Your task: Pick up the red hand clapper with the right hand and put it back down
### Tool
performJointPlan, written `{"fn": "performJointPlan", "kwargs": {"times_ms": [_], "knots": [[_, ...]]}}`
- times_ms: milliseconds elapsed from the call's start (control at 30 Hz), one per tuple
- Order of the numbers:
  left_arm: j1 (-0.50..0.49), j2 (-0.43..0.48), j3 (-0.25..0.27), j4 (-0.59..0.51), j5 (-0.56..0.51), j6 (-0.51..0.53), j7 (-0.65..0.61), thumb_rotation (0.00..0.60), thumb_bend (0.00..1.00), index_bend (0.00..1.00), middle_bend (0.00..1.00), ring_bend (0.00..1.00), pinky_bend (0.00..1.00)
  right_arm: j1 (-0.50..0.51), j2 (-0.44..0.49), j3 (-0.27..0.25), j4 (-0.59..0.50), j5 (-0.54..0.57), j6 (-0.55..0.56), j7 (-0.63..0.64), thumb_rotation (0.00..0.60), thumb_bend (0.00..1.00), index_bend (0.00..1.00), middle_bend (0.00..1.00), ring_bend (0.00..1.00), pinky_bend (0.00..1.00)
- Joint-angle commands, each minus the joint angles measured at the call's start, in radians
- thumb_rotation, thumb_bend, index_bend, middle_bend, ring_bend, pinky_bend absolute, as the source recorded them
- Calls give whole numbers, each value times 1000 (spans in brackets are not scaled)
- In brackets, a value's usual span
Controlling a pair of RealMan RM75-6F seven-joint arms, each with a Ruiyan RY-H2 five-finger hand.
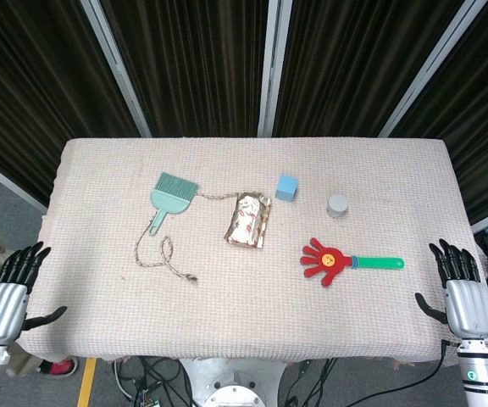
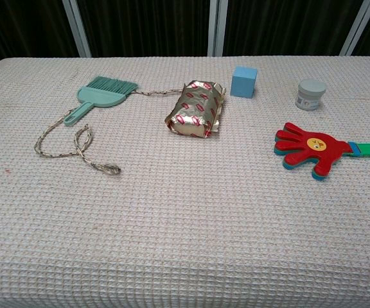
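Observation:
The red hand clapper lies flat on the cloth right of centre, its red palm to the left and its green handle pointing right. The chest view shows the same clapper at the right edge, handle cut off. My right hand hovers just inside the table's right edge, fingers spread and holding nothing, well right of the handle. My left hand stays off the left edge, fingers apart and empty. Neither hand appears in the chest view.
A teal brush trails a looped rope at the left. A foil snack packet lies mid-table, with a blue cube and a small grey jar behind the clapper.

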Motion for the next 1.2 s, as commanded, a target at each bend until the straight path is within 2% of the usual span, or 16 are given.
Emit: {"fn": "performJointPlan", "kwargs": {"times_ms": [33, 333, 500, 600, 733, 867, 1067, 1200], "knots": [[0, 0, 2, -3, 1, -1, 5, 600, 0, 36, 0, 0, 59, 6, 5, 2, 1, 6, -13, -5, 600, 155, 0, 0, 0, 0], [-4, 6, 0, -14, -7, -15, 17, 600, 0, 36, 0, 0, 59, 64, 28, 30, -62, 61, -113, -88, 600, 152, 4, 0, 0, 0], [-14, 3, -6, 3, -24, -36, 3, 600, 0, 36, 0, 0, 59, 139, 10, 42, -75, 134, -264, -115, 600, 151, 59, 0, 0, 0], [-14, -7, -5, 20, -36, -46, -12, 600, 0, 36, 0, 0, 59, 184, -9, 56, -72, 189, -344, -133, 600, 149, 86, 0, 0, 0], [-12, -16, -3, 44, -47, -53, -29, 600, 0, 36, 0, 0, 59, 236, -52, 71, -49, 247, -407, -196, 600, 149, 114, 0, 0, 0], [-9, -20, -5, 66, -57, -55, -51, 600, 0, 36, 0, 0, 59, 284, -100, 83, -26, 296, -469, -207, 600, 150, 161, 0, 0, 0], [-7, -24, -6, 86, -65, -58, -72, 600, 0, 36, 0, 0, 59, 321, -151, 87, 2, 322, -472, -261, 600, 156, 247, 0, 0, 0], [-8, -26, -6, 89, -61, -56, -73, 600, 0, 36, 0, 0, 59, 335, -174, 85, 13, 346, -459, -311, 600, 169, 271, 0, 0, 0]]}}
